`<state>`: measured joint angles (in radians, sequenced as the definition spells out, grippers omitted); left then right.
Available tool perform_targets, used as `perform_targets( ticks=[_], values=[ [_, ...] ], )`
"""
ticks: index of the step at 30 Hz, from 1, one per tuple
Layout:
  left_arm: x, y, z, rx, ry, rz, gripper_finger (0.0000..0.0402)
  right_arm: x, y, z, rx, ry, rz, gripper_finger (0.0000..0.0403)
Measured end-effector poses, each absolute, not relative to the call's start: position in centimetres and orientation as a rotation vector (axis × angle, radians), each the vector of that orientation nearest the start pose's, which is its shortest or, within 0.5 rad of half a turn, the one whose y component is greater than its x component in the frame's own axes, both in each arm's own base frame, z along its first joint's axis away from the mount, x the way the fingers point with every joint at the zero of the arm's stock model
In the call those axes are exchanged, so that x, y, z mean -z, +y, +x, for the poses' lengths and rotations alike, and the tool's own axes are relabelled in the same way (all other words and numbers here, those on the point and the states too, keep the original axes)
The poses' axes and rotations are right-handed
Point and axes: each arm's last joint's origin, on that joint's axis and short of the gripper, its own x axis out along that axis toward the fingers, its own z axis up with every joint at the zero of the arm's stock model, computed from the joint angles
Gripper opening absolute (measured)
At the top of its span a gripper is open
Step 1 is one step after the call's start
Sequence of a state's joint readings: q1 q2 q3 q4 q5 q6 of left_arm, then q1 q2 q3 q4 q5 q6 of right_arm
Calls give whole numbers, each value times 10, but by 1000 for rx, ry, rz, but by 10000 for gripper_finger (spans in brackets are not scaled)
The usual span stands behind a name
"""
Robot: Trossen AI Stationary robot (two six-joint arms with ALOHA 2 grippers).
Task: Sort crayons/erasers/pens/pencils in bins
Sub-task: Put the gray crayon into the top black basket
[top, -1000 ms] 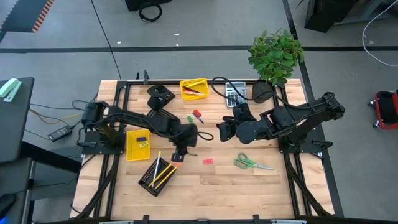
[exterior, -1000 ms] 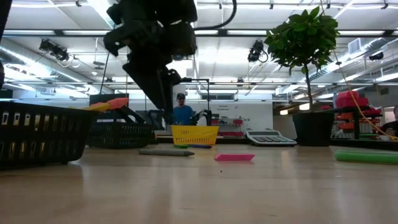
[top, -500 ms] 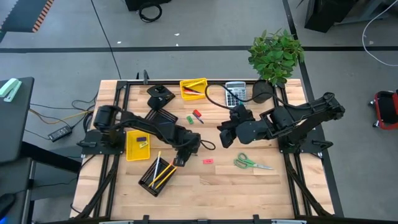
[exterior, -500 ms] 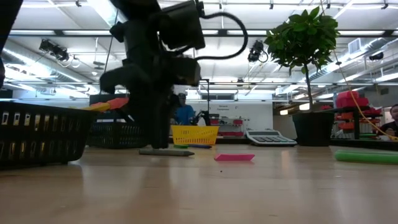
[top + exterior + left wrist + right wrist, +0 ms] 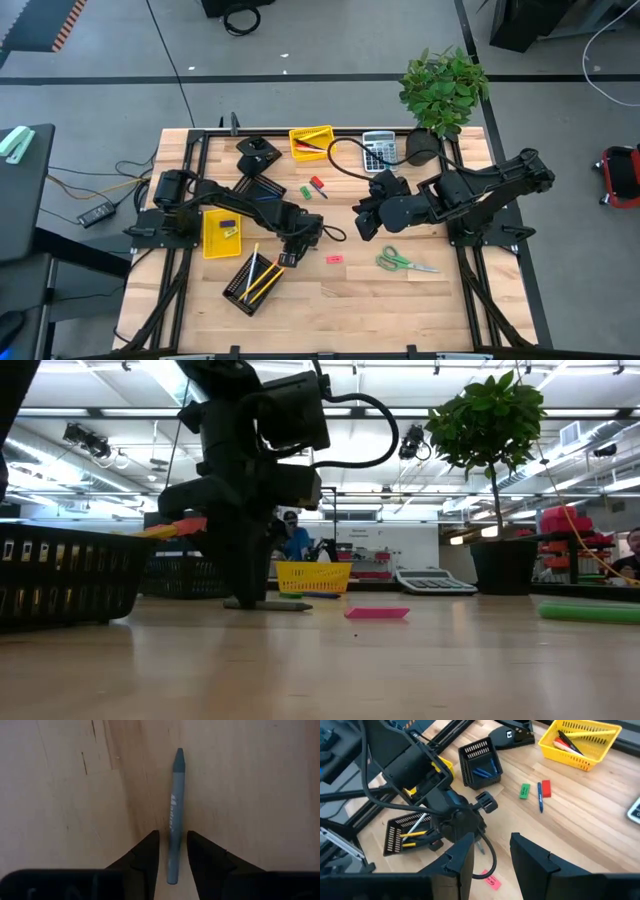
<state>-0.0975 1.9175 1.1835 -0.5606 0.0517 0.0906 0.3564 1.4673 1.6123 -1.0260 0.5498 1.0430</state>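
A grey-blue crayon (image 5: 175, 815) lies flat on the wood table and shows as a grey stick in the low view (image 5: 285, 604). My left gripper (image 5: 173, 865) is down at the table, pointing down. Its open fingers stand on either side of the crayon's blunt end, with a narrow gap on each side. It is beside the near black mesh bin (image 5: 252, 282) that holds yellow pencils. My right gripper (image 5: 362, 222) hangs open and empty above the table's middle right. A pink eraser (image 5: 334, 259) lies on the wood.
A yellow bin (image 5: 312, 142) with red pens stands at the far edge, and a yellow bin (image 5: 221, 230) with erasers at the left. A black bin (image 5: 481, 762) holds blue crayons. A green eraser (image 5: 305, 191), a red eraser (image 5: 318, 183), scissors (image 5: 405, 263), a calculator (image 5: 377, 150) and a plant (image 5: 443, 90) are also here.
My left gripper has come down to the table and moved a little toward the near edge, ending with its fingers on either side of the crayon. The crayon has stayed where it was.
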Motion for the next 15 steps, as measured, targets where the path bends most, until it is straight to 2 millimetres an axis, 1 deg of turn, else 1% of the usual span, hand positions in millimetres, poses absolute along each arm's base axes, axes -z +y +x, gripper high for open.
perform_targets(
  ticks=[15],
  values=[
    [-139,-36,356,173,1292,128,35,-390,83,272,661,511,690,133]
  ],
)
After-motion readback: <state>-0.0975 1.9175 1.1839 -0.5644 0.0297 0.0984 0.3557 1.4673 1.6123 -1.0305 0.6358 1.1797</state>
